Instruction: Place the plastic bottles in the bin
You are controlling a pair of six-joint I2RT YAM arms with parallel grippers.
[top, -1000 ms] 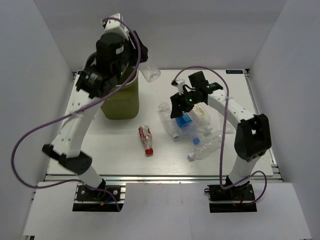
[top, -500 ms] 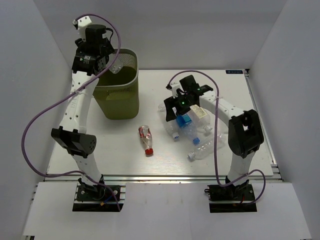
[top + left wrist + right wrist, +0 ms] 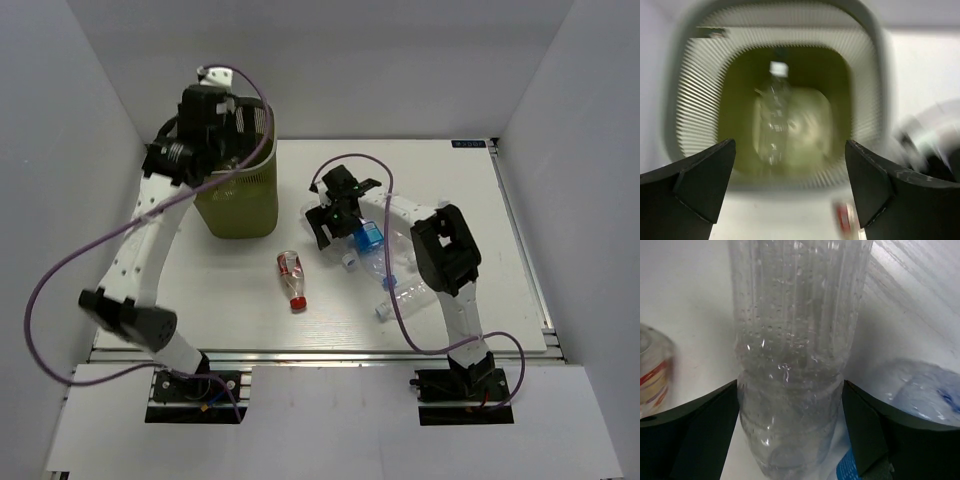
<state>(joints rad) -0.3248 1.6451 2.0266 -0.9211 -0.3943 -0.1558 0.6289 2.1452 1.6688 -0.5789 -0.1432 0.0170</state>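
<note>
- Plastic bottles (image 3: 400, 298) lie loose on the worktop (image 3: 230, 310) to the right of the bin (image 3: 245, 215) in the top view. Most are in a heap, and one red-labelled bottle (image 3: 291, 275) lies alone just in front of the bin's right corner. Most of the task looks undone.
- In the same view, the left arm (image 3: 150, 225) rears up and bends over the bin's opening, so whatever it lets go falls inside. The right arm (image 3: 440, 250) folds back low, with its wrist down at the edge of the heap nearest the bin.
- From the left wrist, the left fingers (image 3: 695, 175) are spread wide with nothing between them, aimed at a slant over the bin. One white-capped bottle (image 3: 772, 125) lies on the bin's floor.
- From the right wrist, the right fingers (image 3: 690, 430) stand wide on either side of a bare bottle (image 3: 795, 365) on the worktop right of the bin. They are lined up across its body for a squeeze; whether the pads touch it I cannot tell.
</note>
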